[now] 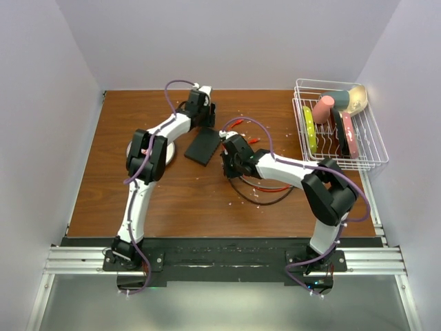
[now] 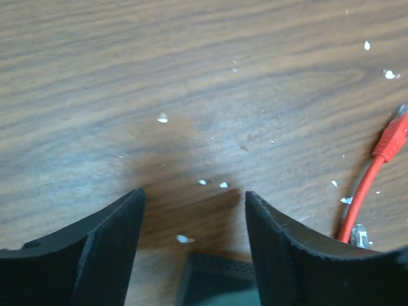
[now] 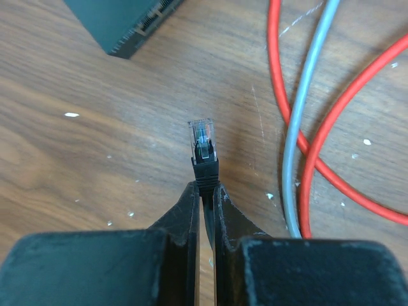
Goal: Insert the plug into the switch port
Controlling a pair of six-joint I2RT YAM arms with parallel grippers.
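The switch [image 1: 203, 146] is a flat black box lying at an angle in the middle of the wooden table. In the right wrist view its corner [image 3: 121, 22] shows sockets along one edge. My right gripper [image 3: 206, 185] is shut on the black boot of the plug [image 3: 203, 137]. The plug's clear tip points toward the switch, a short way off. From above, that right gripper [image 1: 229, 154] sits just right of the switch. My left gripper [image 2: 193, 191] stands open at the switch's far end [image 2: 217, 280], with one finger on each side and bare wood between the tips.
Red cable loops [image 3: 319, 146] and a grey cable [image 3: 299, 127] lie right of the plug. A spare red plug [image 2: 390, 139] rests nearby. A white wire rack [image 1: 372, 138] with dishes stands at the far right. A white plate [image 1: 169, 153] lies under the left arm.
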